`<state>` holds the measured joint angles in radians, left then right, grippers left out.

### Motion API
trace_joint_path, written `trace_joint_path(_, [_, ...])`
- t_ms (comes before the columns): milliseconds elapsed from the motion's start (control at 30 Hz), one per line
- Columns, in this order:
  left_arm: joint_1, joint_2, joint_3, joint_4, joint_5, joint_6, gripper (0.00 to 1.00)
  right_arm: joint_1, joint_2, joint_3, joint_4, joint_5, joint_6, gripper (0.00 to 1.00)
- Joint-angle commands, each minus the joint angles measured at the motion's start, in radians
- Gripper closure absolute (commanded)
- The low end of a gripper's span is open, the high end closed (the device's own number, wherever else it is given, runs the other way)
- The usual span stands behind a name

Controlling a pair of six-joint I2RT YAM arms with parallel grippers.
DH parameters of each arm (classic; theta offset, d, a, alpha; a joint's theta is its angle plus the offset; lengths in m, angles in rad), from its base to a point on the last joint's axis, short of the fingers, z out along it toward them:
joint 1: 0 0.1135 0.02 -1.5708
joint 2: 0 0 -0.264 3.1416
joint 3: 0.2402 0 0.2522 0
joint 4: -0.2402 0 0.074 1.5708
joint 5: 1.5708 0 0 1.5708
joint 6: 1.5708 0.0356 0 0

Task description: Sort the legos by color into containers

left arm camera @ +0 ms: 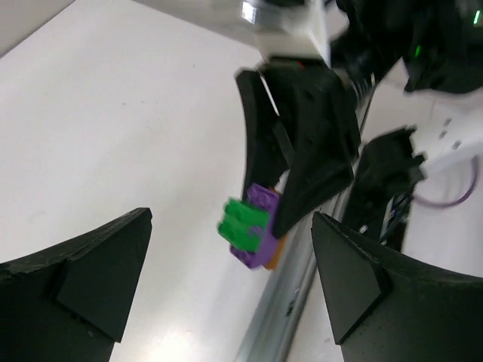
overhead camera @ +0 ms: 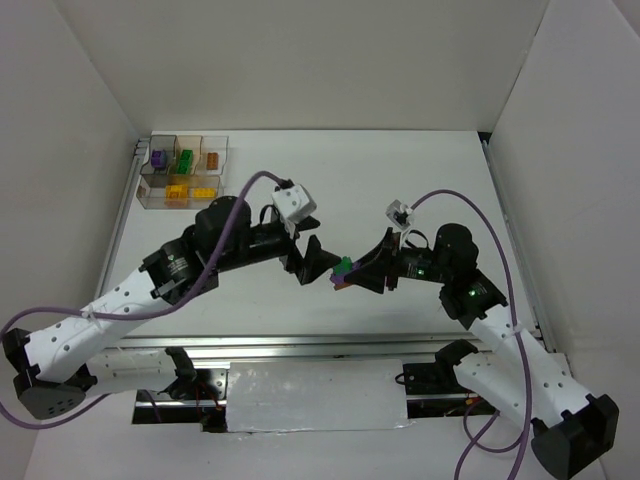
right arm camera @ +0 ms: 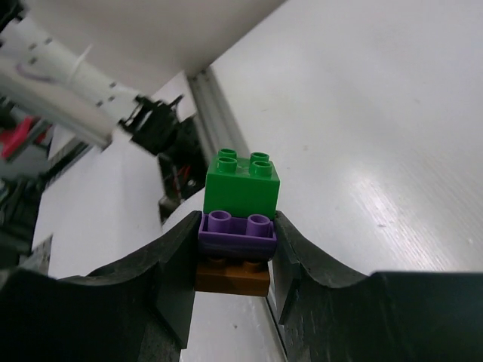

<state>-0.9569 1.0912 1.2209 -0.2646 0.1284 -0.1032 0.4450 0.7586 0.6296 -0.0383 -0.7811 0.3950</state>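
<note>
A: Where was the tray (overhead camera: 215,137)?

B: At the table's far-left corner, well apart from both arms.

A: The left gripper (overhead camera: 318,265)?

B: Spread wide, empty, facing the stack of 3 legos (right arm camera: 238,226) just to its right, above mid-table.

A: Who held it?

B: The right gripper (overhead camera: 362,270), clamped on the purple brick (right arm camera: 236,235). The green brick (right arm camera: 241,188) pointed along the stack's long axis at the left gripper, the brown brick (right arm camera: 232,277) behind.

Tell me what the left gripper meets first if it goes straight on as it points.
Most likely the green brick, the end of the stack in the right gripper nearest the open left gripper; the gap between them is hard to judge.
</note>
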Motion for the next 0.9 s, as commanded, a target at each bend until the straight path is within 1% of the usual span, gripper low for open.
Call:
trace_joint_path(0, [0.050, -0.001, 0.086, -0.033, 0.028, -0.186, 0.00, -0.003, -0.048, 0.007, 0.135, -0.263, -0.090, 1.00])
trace_joint_path(33, [0.087, 0.002, 0.106, -0.038, 0.112, -0.208, 0.00, -0.005, -0.051, 0.012, 0.129, -0.309, -0.109, 1.00])
trace_joint_path(100, [0.116, 0.015, 0.127, -0.053, 0.196, -0.225, 0.00, -0.003, -0.050, 0.025, 0.126, -0.354, -0.111, 1.00])
trace_joint_path(133, [0.118, 0.021, 0.129, -0.067, 0.242, -0.217, 0.01, -0.003, -0.047, 0.031, 0.133, -0.413, -0.105, 1.00])
trace_joint_path(167, [0.119, 0.033, 0.132, -0.073, 0.340, -0.204, 0.00, -0.003, -0.036, 0.044, 0.146, -0.432, -0.098, 1.00])
trace_joint_path(267, [0.119, 0.055, 0.120, -0.082, 0.463, -0.185, 0.01, -0.003, -0.009, 0.085, 0.111, -0.419, -0.087, 1.00])
trace_joint_path(333, [0.118, 0.046, 0.077, -0.055, 0.494, -0.194, 0.00, -0.005, 0.010, 0.102, 0.084, -0.422, -0.097, 1.00])
trace_joint_path(367, [0.119, 0.027, 0.057, -0.012, 0.543, -0.202, 0.01, -0.003, 0.024, 0.113, 0.086, -0.417, -0.090, 1.00])
trace_joint_path(433, [0.118, 0.012, 0.014, 0.022, 0.580, -0.208, 0.01, -0.002, 0.033, 0.122, 0.062, -0.422, -0.100, 1.00])
trace_joint_path(567, [0.118, 0.001, -0.011, 0.033, 0.585, -0.220, 0.00, -0.002, 0.022, 0.127, 0.077, -0.452, -0.102, 1.00])
trace_joint_path(667, [0.118, 0.019, -0.021, 0.045, 0.623, -0.236, 0.01, 0.001, 0.013, 0.134, 0.080, -0.465, -0.102, 1.00])
trace_joint_path(800, [0.118, 0.035, -0.023, 0.079, 0.632, -0.259, 0.04, 0.008, 0.044, 0.171, -0.009, -0.471, -0.168, 1.00])
trace_joint_path(833, [0.116, 0.036, -0.024, 0.090, 0.655, -0.265, 0.04, 0.012, 0.050, 0.176, -0.027, -0.468, -0.179, 1.00])
trace_joint_path(867, [0.118, 0.041, -0.027, 0.102, 0.662, -0.277, 0.05, 0.015, 0.056, 0.174, -0.023, -0.468, -0.180, 1.00])
